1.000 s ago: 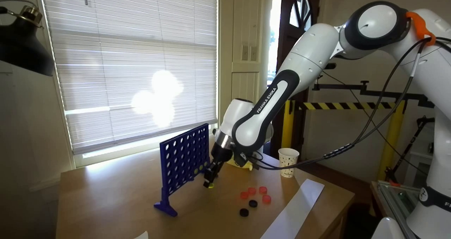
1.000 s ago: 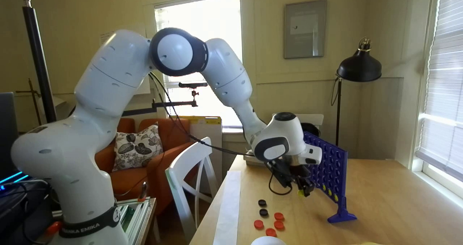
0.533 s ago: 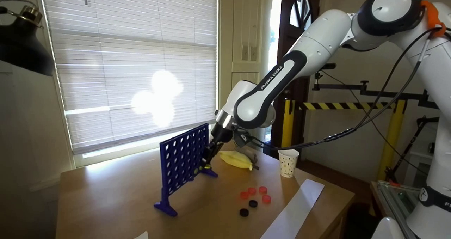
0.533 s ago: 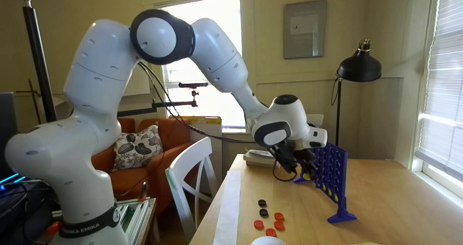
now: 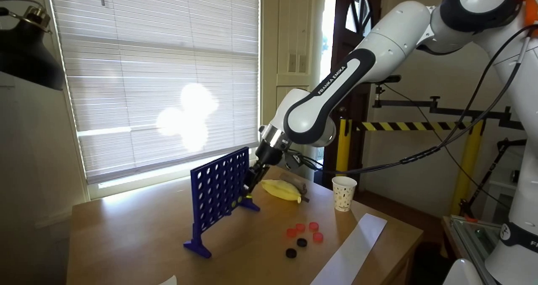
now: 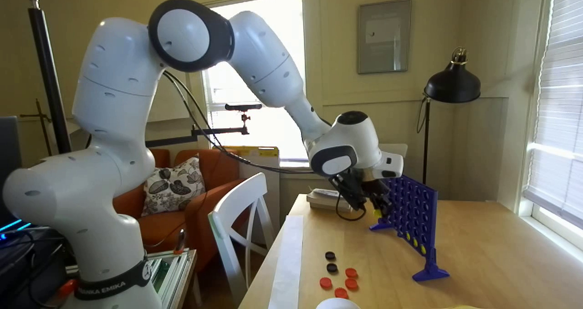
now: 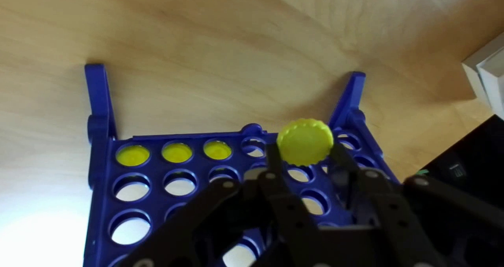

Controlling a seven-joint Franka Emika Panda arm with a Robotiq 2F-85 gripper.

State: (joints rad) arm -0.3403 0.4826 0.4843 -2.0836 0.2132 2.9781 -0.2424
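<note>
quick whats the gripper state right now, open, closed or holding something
Gripper: closed on a yellow disc, pinched at the tips of its jaws.

Blurred gripper [image 7: 304,148] hiding part of blue rack [image 7: 156,185] in wrist view, black lamp [image 5: 28,56] cut off left in an exterior view, white rounded thing [image 6: 337,304] cut off near

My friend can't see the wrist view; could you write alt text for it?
A black gripper pinches a ridged yellow disc in front of a blue game grid with round holes. Three more yellow discs sit side by side in the grid's bottom row, and a wooden table fills the upper part of the picture.
</note>
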